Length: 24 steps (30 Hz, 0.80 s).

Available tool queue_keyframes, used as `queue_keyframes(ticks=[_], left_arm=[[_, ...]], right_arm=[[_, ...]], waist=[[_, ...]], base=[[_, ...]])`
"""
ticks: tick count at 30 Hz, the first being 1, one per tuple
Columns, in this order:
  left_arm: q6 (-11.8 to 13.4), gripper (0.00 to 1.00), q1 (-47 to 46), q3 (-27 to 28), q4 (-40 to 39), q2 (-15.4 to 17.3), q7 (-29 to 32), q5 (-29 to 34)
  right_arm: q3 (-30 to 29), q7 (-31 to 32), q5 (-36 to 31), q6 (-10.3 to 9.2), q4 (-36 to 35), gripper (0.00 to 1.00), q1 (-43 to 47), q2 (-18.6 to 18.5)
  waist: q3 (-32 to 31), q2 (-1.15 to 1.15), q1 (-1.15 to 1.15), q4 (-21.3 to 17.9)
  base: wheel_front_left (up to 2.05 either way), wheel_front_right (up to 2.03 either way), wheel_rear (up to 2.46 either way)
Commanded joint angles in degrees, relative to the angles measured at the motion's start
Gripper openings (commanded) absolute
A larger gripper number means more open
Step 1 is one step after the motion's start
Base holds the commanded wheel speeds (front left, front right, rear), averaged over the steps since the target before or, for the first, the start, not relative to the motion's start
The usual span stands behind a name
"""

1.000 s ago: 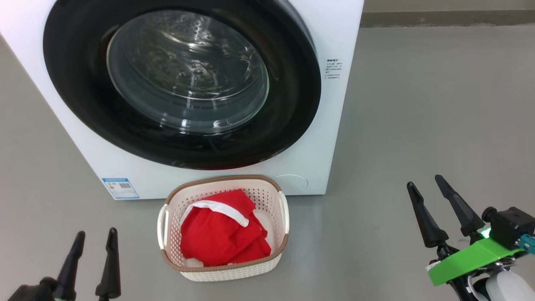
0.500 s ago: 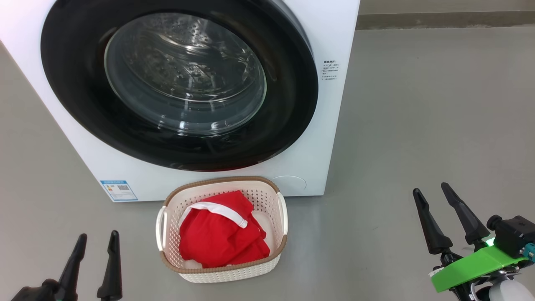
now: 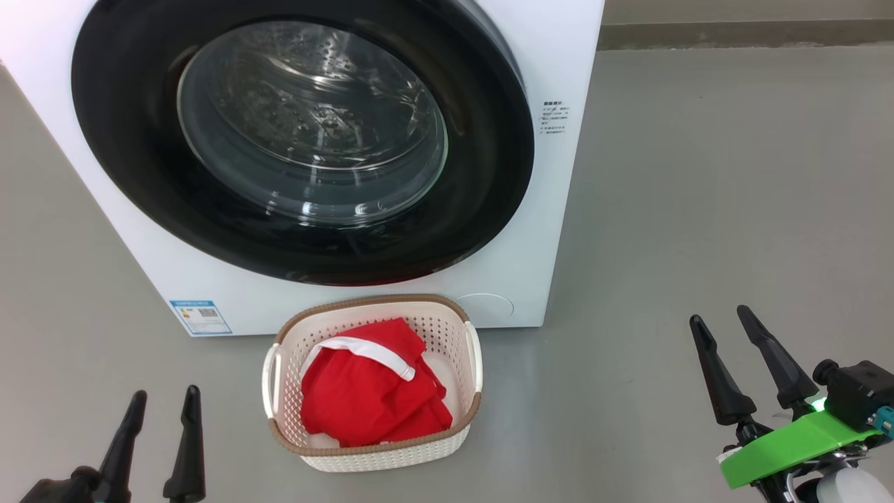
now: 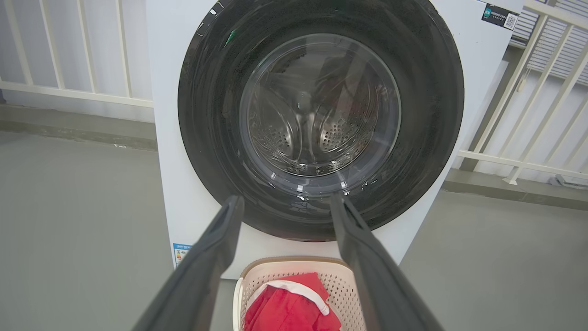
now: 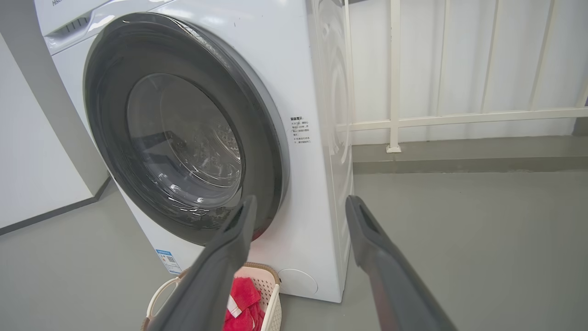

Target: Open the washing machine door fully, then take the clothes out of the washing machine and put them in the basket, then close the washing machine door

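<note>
The white washing machine (image 3: 545, 209) stands ahead with its round black door (image 3: 126, 175) shut flat against the front; steel drum shows through the glass. The same door (image 4: 432, 101) (image 5: 110, 151) looks shut from both wrists. On the floor before it sits the cream basket (image 3: 391, 454) holding red clothes (image 3: 363, 398) with a white trim band. My left gripper (image 3: 164, 395) hangs open at the lower left, left of the basket. My right gripper (image 3: 719, 318) stands open at the lower right, well off from the machine. Both hold nothing.
Grey floor (image 3: 698, 175) spreads to the right of the machine. A white railing (image 5: 459, 117) and wall run behind it. A blue label (image 3: 200, 316) sits low on the machine's front.
The right gripper sank a little lower in the head view early on and has held still since. The door, basket and clothes stay put.
</note>
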Motion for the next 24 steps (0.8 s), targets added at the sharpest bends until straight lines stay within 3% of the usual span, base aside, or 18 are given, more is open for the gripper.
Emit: queue_keyframes(ticks=[1,18,19,24], left_arm=[[-0.18,1.00,-1.17,1.85,-1.26,1.15,-0.54,-0.11],[-0.18,1.00,-1.25,1.95,-1.22,0.90,-0.54,-0.42],[0.00,0.00,0.00,-0.11,-0.01,-0.04,0.00,-0.20],[0.01,0.00,0.68,-0.77,2.64,-1.91,0.42,-0.79]], right_arm=[[0.83,-0.27,-0.63,-0.11,-1.32,1.00,-0.57,-0.68],[0.73,-0.27,-0.73,-0.11,-0.97,1.00,-0.65,-0.48],[-0.10,0.00,-0.07,0.00,0.27,0.00,0.00,0.14],[0.26,0.20,0.43,0.00,2.94,0.00,1.19,1.63]], waist=[[0.07,0.00,0.00,0.01],[-0.18,0.00,0.00,-0.14],[-0.18,0.00,0.00,-0.13],[-0.18,0.00,0.00,-0.13]], base=[[0.00,0.00,0.00],[0.00,0.00,0.00],[0.00,0.00,0.00],[0.00,0.00,0.00]])
